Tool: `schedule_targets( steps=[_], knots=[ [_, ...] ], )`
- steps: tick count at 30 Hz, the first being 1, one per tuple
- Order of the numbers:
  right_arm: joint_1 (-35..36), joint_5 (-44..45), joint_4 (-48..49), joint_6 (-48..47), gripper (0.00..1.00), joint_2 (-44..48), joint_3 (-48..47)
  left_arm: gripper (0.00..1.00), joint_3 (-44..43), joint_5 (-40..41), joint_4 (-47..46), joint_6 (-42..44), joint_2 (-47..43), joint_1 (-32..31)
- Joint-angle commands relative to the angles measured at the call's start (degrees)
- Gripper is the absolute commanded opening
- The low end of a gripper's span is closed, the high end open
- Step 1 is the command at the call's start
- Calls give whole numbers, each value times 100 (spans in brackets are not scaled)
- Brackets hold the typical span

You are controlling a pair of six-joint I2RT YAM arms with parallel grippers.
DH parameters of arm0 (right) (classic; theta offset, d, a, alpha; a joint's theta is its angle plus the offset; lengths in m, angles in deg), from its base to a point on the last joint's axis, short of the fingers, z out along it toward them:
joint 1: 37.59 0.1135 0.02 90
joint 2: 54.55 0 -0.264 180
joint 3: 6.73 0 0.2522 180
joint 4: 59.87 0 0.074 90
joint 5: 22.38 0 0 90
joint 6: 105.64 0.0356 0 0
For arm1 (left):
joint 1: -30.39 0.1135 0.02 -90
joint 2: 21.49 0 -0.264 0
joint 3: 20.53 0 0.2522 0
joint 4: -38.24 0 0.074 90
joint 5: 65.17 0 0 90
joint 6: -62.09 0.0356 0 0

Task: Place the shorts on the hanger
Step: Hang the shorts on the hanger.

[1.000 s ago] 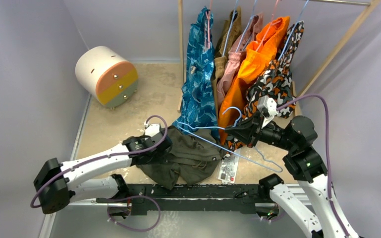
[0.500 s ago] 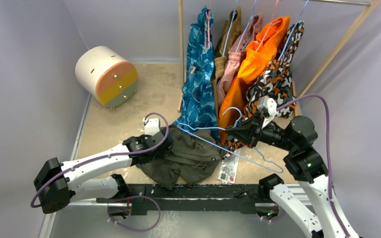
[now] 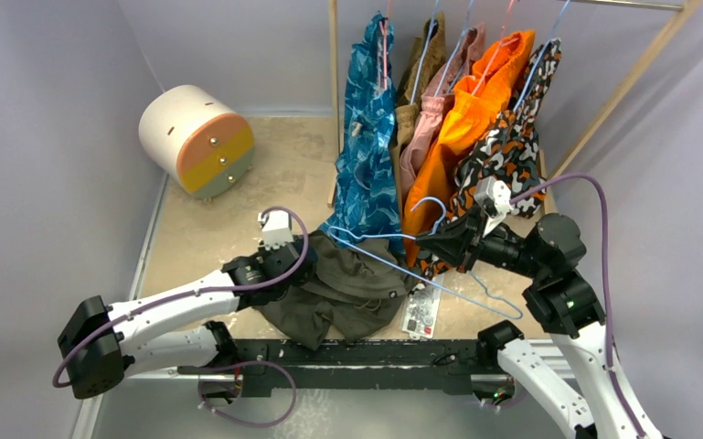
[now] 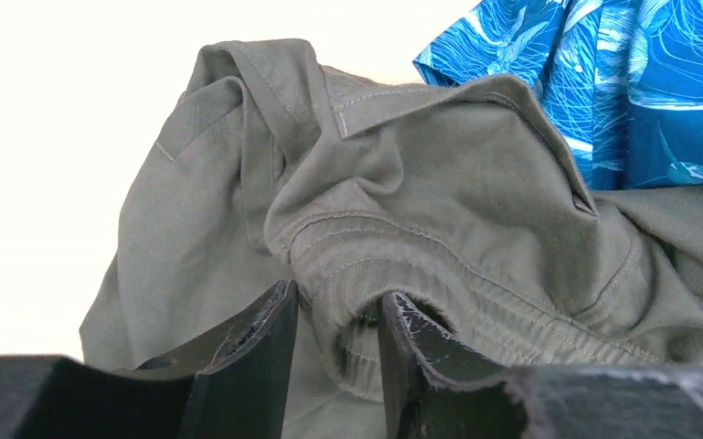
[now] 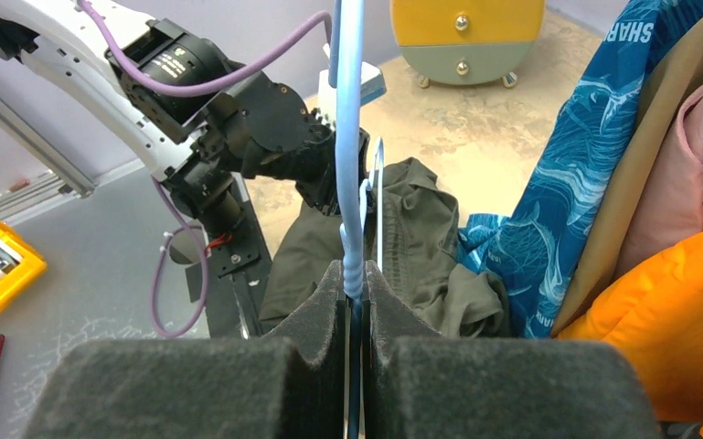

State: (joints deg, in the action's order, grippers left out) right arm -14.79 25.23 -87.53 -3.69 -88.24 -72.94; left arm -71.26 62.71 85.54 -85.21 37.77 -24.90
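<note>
Far left corner of the table (image 3: 229, 229): a white drum (image 3: 197, 139) lay on its side, its face banded in orange, yellow and grey with small knobs.

Near edge, left of centre: the left arm reached in low across the table. The left gripper (image 4: 336, 306) was at the left side of the shorts (image 3: 352, 283). In the wrist view its jaws stood narrow, one on each side of a fold of the waistband. It could not be told whether the fold was actually pinched.

Near edge, centre: the shorts lay crumpled in a heap on the table, with a small white tag showing on the right side. Their far edge met the hem of the blue shorts (image 3: 366, 155) hanging above.

Just right of the shorts, at the near edge, lay a small white item (image 3: 419, 315) with red marks, too small to identify.

Centre to right: the hanger (image 5: 349, 137) was held clear of the table and tilted. Its left corner was over the far edge of the shorts and its long wire ran down toward the near right. Contact between wire and shorts could not be confirmed.

The right gripper (image 5: 355, 270) was clamped on the hanger, pads pressed together on the wire just below the hook.

Far edge, right half: a wooden rack (image 3: 334, 82) carried the blue shorts, then tan, pink, orange (image 3: 475, 110) and patterned garments.
</note>
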Motion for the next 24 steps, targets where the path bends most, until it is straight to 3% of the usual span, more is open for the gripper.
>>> schedule_targets(
  steps=[1,5,8,18,24],
  knots=[
    [-4,82,224,40,0,-21,-231,35,32,334,-481,221,224,-26],
    [-5,33,202,25,0,-39,-238,25,45,378,-533,296,260,-26],
    [-5,101,58,-75,0,-44,-249,0,-129,499,-332,393,148,-22],
    [-5,409,-549,-511,0,-68,-1227,0,-2633,72,1212,633,-431,-17],
    [-5,332,-317,-305,0,64,-971,0,-2453,-8,1282,275,-628,-17]
  ],
)
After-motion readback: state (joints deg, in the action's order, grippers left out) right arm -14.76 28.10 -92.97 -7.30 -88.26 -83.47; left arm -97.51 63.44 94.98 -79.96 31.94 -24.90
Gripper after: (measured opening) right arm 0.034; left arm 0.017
